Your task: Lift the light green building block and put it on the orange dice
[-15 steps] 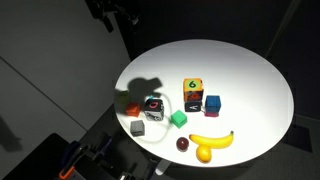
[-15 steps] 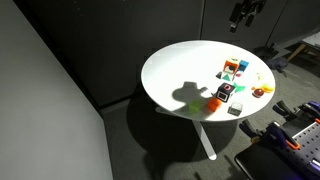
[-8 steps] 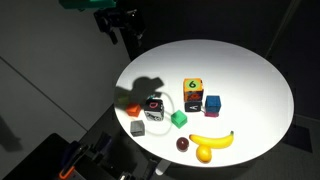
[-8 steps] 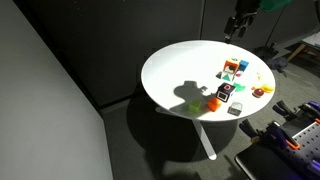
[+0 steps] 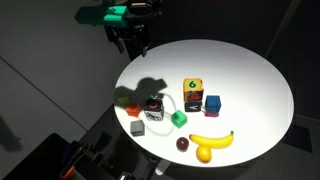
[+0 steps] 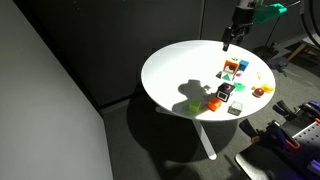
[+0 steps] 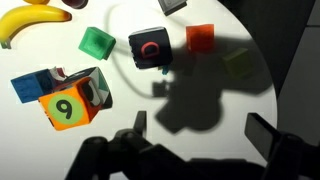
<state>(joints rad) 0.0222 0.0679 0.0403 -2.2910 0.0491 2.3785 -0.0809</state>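
Light green building block (image 7: 238,62) lay in the upper right of the wrist view, dimmed by the arm's shadow (image 7: 195,100). It sat near a small orange piece (image 7: 200,37) and well apart from the orange dice (image 7: 70,108) at the left. Both exterior views also showed the light green building block, plainly in the one from across the room and faintly in the other.

The gripper (image 7: 197,122) rose from the bottom edge of the wrist view, its fingers (image 7: 138,122) spread wide with nothing between them. In an exterior view the gripper (image 5: 133,45) hung pointing down above the upper left rim of the round white table (image 5: 250,80), the arm entering from the top of the frame. In an exterior view from across the room the gripper (image 6: 227,40) stood over the table's far rim, the arm reaching in from the upper right.

Near the table's middle the orange dice (image 5: 192,90) showed a green face marked "6", with a blue cube (image 5: 212,103) just beside it. Toward the lower left lay a brighter green cube (image 5: 179,119), a black dice (image 5: 154,108) and a grey block (image 5: 137,128). A banana (image 5: 210,140) lay near the bottom edge of the table.

The table (image 6: 170,70) stood on a white pedestal (image 6: 205,140) over a dark floor, with dark walls behind it.
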